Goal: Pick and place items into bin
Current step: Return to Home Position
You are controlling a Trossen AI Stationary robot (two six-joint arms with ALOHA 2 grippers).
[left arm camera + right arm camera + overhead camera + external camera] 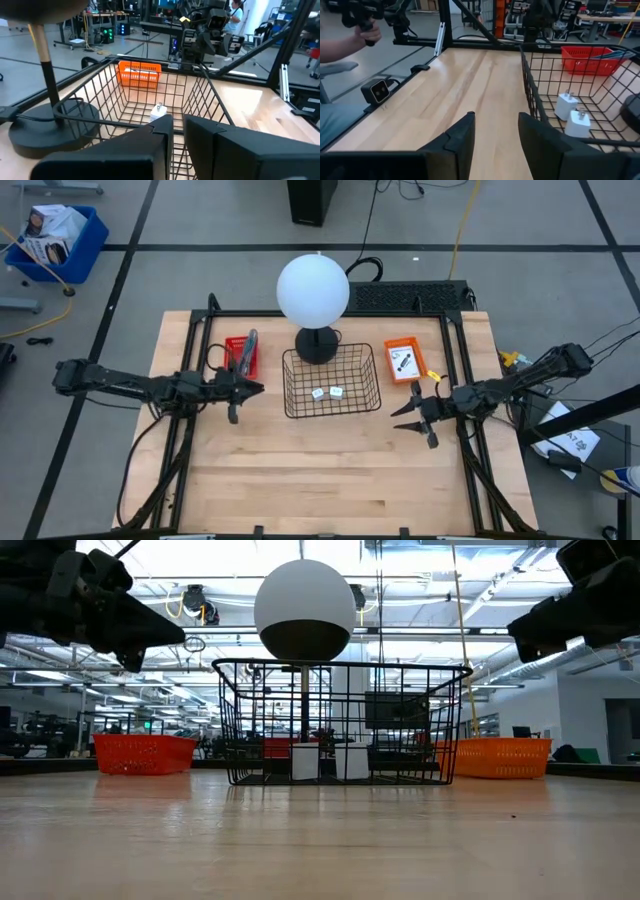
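We judged the step in hand to be the withdrawal to rest, with no pick left to make. To do it well, each arm needed to rise first and only then draw back toward its own side of the desk. That way the fingers would pass above the wire basket [284, 385] rather than hook its rim, and the left arm would stay off the globe lamp [313, 288] and its cable at the far edge.

The left gripper [258, 388] hovered just beside the basket's left wall. Its fingers [160, 135] were parted by only a narrow slot, with nothing between them. The right gripper [403, 412] hung off the basket's near right corner, close to the orange bin [389, 360]. Its fingers [462, 132] were spread wider and were likewise empty, touching nothing.

Two white blocks [318, 392] lay side by side on the basket floor, toward its near wall, in the middle of the desk. The orange bin held a dark-marked item. The red bin [232, 345], toward the left edge, carried a grey tool [250, 348].
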